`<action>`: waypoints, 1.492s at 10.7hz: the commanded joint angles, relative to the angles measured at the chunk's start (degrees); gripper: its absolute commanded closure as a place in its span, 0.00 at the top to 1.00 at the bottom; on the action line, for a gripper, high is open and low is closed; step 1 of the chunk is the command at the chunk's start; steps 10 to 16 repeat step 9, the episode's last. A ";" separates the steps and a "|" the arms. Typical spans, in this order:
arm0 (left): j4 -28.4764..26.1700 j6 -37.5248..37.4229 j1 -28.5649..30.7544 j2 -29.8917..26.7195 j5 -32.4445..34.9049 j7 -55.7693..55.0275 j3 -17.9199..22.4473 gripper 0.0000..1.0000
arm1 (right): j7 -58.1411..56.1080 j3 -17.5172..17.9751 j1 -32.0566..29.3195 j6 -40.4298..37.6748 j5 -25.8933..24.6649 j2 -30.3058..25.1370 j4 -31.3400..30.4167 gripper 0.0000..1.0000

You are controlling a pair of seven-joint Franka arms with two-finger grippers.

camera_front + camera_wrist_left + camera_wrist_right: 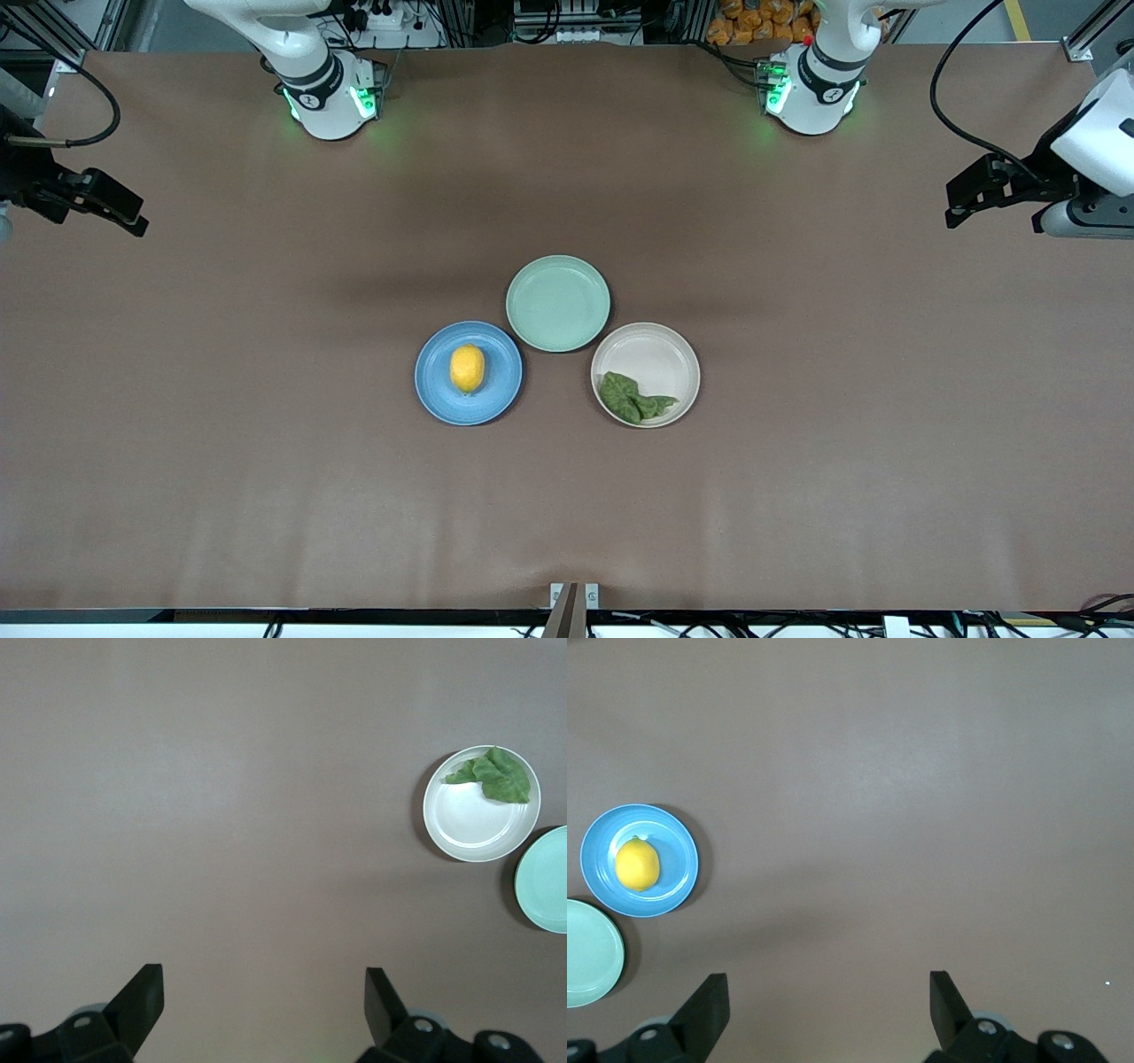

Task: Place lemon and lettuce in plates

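Yellow lemon (pixel 467 368) on blue plate (pixel 434 390), dark green lettuce (pixel 631 398) in beige plate (pixel 651 350)

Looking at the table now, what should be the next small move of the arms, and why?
Probably none beyond staying parked. The lemon already lies in the blue plate, and the lettuce lies in the beige plate. The left tool and the right tool are open, hold nothing, and hang over bare table at the two ends. The light green plate holds nothing.
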 commanded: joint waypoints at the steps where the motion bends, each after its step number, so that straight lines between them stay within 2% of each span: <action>1: 0.75 -0.07 0.39 -0.03 -1.29 0.75 -0.05 1.00 | -0.63 -0.25 0.47 -0.10 0.76 0.49 1.15 1.00; 16: 0.75 -0.07 0.48 0.15 -1.29 0.84 0.04 1.00 | -0.72 -0.16 0.20 0.69 0.75 0.40 1.15 1.00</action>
